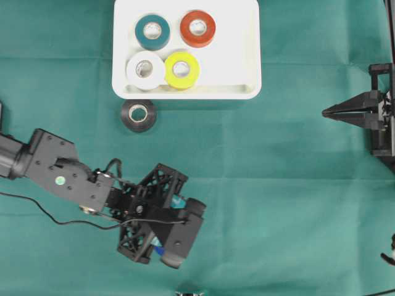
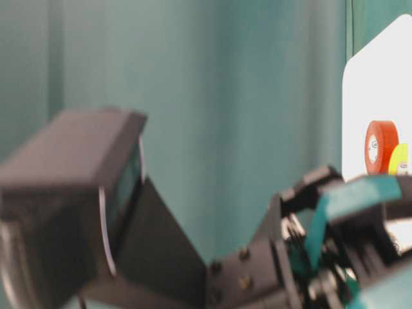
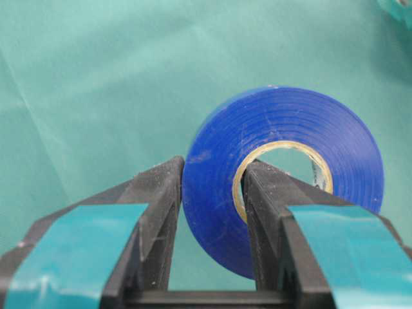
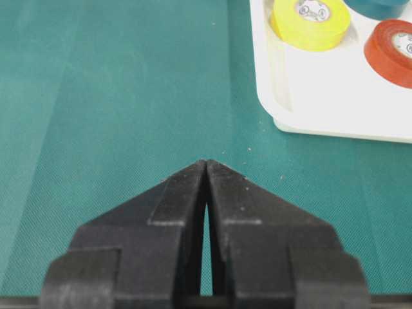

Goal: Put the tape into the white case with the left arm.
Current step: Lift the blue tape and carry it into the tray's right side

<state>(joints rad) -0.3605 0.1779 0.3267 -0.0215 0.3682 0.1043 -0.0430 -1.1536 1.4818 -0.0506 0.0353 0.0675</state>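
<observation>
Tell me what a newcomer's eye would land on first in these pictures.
First, the blue tape roll filling the left wrist view, pinched through its wall by the left gripper, one finger outside and one in the core. Next, the white case at the top of the overhead view, holding teal, red, white and yellow rolls, with a black roll on the cloth just outside its near rim.

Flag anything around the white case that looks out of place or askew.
One thing stands out: a black tape roll lies on the green cloth just outside the white case, near its lower left corner, while the teal, red, white and yellow rolls lie flat inside. Nothing looks spilled or damaged.
</observation>
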